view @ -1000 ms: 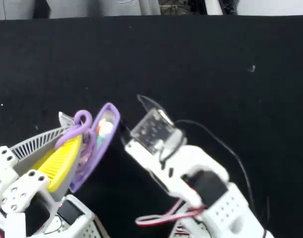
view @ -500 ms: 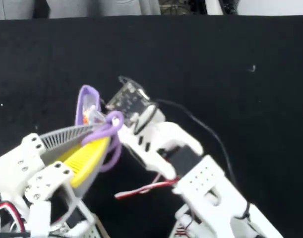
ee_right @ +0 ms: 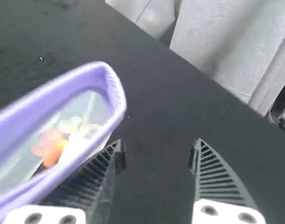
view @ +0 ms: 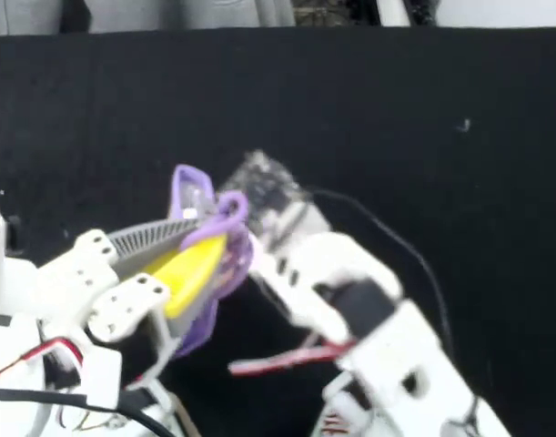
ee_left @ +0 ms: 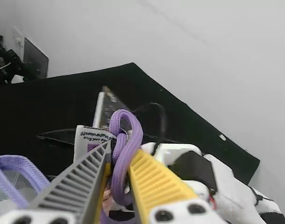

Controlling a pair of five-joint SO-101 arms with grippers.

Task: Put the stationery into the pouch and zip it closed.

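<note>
The left jaws gripped the pouch [ee_right: 63, 116] by its loop [ee_left: 134, 137]; the right jaws stood apart at three o'clock. It might slip and drop.

Lab-type test room: black-covered table [view: 441, 91], bare white wall [ee_left: 203, 56], grey curtain [ee_right: 217, 42], wired gear [ee_left: 4, 65] at the table's far edge.

One pouch [ee_right: 63, 126] (clear-sided, purple-edged) with one purple loop [ee_left: 126, 135]; two grippers, the left gripper [ee_left: 119, 156] and the right gripper [ee_right: 158, 147]; one black table [view: 396, 109]; stationery [ee_right: 53, 140] inside too blurred to count
</note>
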